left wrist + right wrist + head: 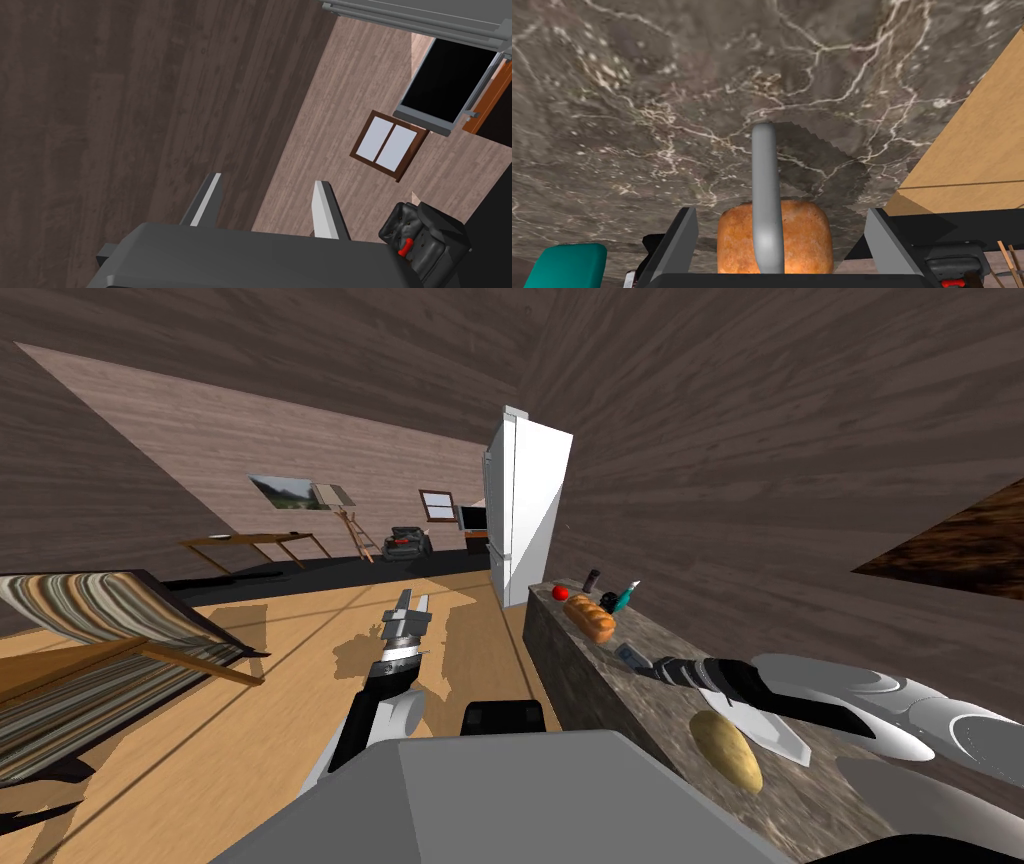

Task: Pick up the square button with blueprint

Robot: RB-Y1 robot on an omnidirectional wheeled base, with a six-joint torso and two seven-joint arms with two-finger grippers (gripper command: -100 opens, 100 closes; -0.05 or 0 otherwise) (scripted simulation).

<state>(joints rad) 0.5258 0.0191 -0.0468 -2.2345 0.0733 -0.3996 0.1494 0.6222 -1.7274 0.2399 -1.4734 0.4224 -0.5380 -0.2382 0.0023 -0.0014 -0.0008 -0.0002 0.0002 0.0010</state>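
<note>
My right gripper [630,656] reaches out over a dark marble counter [600,688] and stands open [782,212]. Between its fingers lie a grey curved rod [764,190] and, beyond it, the end of a bread loaf [802,240] [590,618]. Past the loaf sit a small dark boxy item [609,601] and a teal object [625,598] [567,265]. I cannot tell which of these is the square button. My left gripper [410,606] hangs open over the wooden floor, its fingers [322,200] holding nothing.
On the counter also lie a red tomato [561,591], a dark cylinder [592,579] and a potato [727,750] near my right arm. A white fridge [525,513] stands at the counter's far end. A striped deck chair is to the left.
</note>
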